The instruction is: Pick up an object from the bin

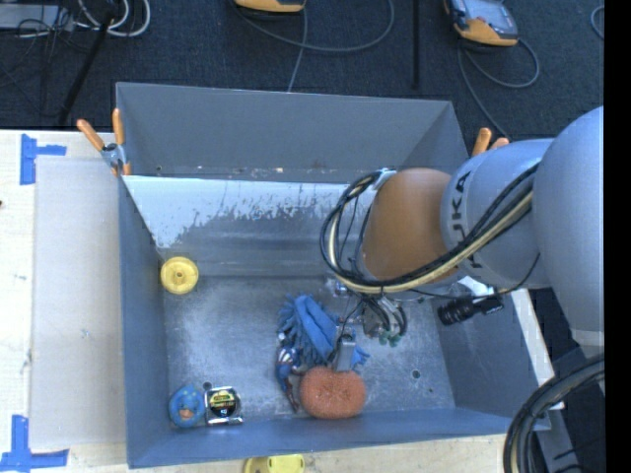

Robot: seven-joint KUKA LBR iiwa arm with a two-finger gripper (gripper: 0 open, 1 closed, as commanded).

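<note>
My arm's orange cover (404, 227) hangs over the bin (246, 156); jaws low at its front, between a crumpled blue cloth (306, 325) and a round rust-orange pad (332, 392); I cannot tell their grip

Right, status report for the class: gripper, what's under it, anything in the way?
Gripper low, mid-bin, over blue crumpled cloth. Reddish round scrubber right beside it. Yellow disc, tape measure well clear.

Blue crumpled bundle (304, 328) lying front-centre on bin (197, 343) floor; round rust-orange puff (332, 393) touching its front edge.
</note>
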